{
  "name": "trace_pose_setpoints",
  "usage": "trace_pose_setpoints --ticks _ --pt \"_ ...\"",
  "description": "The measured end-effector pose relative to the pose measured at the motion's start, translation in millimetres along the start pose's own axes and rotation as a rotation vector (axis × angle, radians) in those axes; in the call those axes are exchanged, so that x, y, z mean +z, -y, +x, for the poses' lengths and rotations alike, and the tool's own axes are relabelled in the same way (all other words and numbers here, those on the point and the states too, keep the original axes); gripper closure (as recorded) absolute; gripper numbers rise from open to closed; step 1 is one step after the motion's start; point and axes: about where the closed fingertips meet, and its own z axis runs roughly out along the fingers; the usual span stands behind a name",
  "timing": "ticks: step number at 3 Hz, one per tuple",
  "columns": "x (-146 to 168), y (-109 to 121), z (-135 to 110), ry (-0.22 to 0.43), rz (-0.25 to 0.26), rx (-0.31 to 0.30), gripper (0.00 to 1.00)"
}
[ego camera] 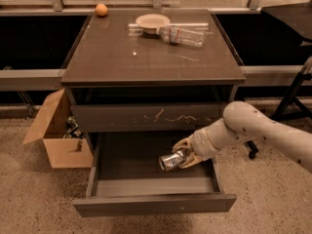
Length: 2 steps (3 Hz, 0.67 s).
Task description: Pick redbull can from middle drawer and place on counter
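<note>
The redbull can [171, 161], small and shiny silver, lies tilted on its side in my gripper [184, 154], which is shut on it inside the open middle drawer [155, 203]. The can is held just above the drawer floor, right of the middle. My pale arm [253, 130] reaches in from the right. The counter [146, 57], a glossy dark brown top, is above, over the shut drawer front with pale scratch marks [165, 117].
On the counter lie a clear plastic bottle [183, 35], a pale bowl [152, 21] and an orange ball [101, 9] at the back. An open cardboard box [56, 133] stands on the floor at the left. A dark stand leg [292, 96] is at the right.
</note>
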Motion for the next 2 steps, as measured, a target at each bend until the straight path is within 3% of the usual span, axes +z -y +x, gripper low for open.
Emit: trace_pose_setpoints --ticks 2 --pt "-51 74 -108 -0.047 0.014 -0.255 1.00"
